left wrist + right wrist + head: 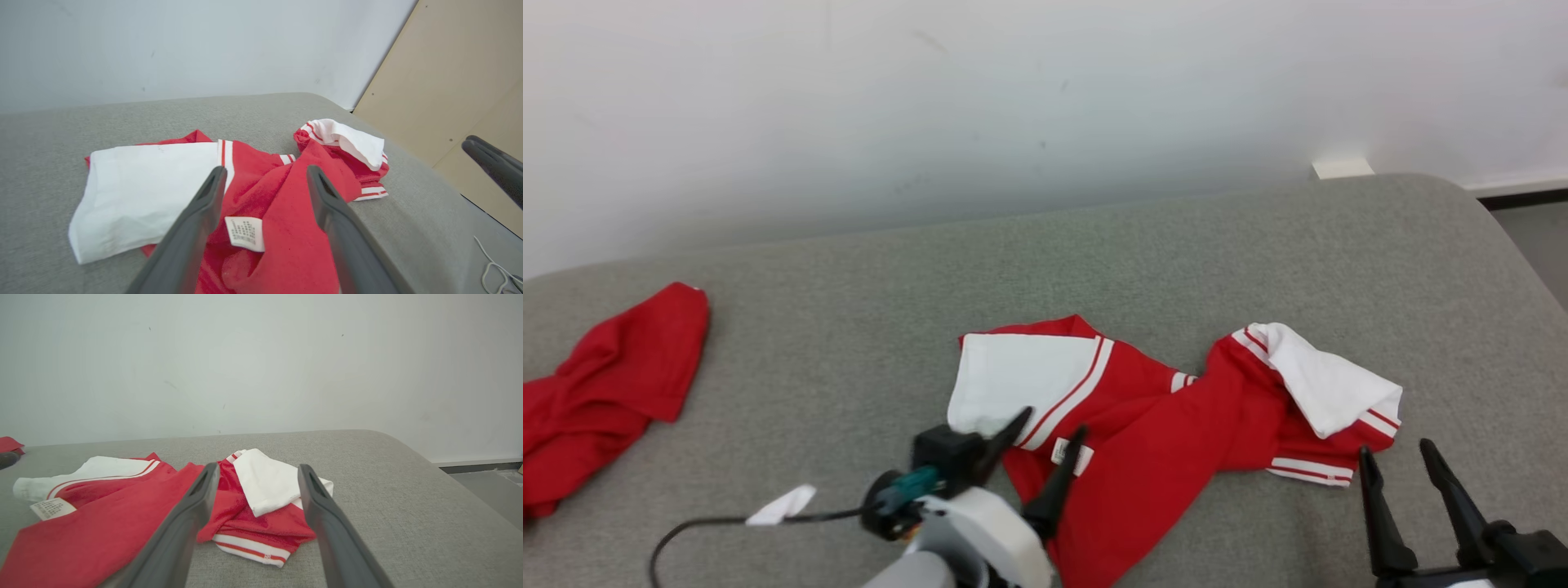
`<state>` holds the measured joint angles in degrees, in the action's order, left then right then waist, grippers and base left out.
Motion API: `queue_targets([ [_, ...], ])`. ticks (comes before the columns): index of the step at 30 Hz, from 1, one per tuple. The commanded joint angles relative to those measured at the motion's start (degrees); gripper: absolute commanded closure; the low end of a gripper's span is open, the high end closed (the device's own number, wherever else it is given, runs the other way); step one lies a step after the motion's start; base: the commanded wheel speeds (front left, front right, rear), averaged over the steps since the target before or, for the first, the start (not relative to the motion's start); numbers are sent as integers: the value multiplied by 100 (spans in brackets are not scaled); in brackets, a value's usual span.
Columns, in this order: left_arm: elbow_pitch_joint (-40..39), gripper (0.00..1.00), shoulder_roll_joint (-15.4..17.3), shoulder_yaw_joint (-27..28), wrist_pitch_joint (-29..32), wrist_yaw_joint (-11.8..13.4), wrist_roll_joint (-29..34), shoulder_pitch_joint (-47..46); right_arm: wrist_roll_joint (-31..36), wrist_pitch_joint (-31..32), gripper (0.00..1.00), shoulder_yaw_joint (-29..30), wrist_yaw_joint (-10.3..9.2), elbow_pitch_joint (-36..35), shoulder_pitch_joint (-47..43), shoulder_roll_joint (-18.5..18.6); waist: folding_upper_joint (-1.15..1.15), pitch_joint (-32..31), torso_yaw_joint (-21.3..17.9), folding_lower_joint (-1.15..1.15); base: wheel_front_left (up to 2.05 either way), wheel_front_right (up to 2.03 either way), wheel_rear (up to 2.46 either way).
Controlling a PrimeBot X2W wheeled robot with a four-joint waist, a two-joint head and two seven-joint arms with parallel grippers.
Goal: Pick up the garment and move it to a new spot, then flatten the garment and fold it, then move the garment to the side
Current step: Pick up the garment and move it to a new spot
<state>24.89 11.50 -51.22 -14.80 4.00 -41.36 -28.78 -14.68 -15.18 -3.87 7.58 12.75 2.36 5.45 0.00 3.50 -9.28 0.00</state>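
A wide grey fabric-covered padded surface (pixel 1258 269) with a rounded far-right corner runs up to a pale wall (pixel 1045 106). A crumpled red-and-white knit garment (pixel 1160 425) lies on it, right of the middle. A white stripe-edged panel (pixel 1013 376) lies flat at its left end, a white flap (pixel 1327 384) is folded over at its right end, and a small white label (pixel 245 233) sits on the red part. Well apart, at the surface's left edge, lies a bunched plain red cloth (pixel 613 376).

Left claw (pixel 1054 422) is hovering, spread, over the crumpled garment (pixel 1168 425) on the table (pixel 849 327); right claw (pixel 1396 449), spread too, is hanging beside it.
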Motion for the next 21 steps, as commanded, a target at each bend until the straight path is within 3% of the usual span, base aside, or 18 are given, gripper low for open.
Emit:
queue_targets([
  [1,-264,0,136,288,-37,131,145,248,1,5,0,93,-16,-57,-132,69,0,-132,132,0,0,0,0],
  [5,-963,0,342,1136,-32,355,580,1140,-4,5,0,302,-16,-137,-343,156,0,-294,292,0,0,0,0],
  [11,-1605,0,273,2133,-34,409,1208,2118,26,5,0,477,-16,-168,-555,231,0,-394,457,0,0,0,0],
  [21,-2040,0,-243,3755,-35,-20,2323,3404,50,5,0,662,-16,-83,-800,192,0,-618,636,0,0,0,0],
])
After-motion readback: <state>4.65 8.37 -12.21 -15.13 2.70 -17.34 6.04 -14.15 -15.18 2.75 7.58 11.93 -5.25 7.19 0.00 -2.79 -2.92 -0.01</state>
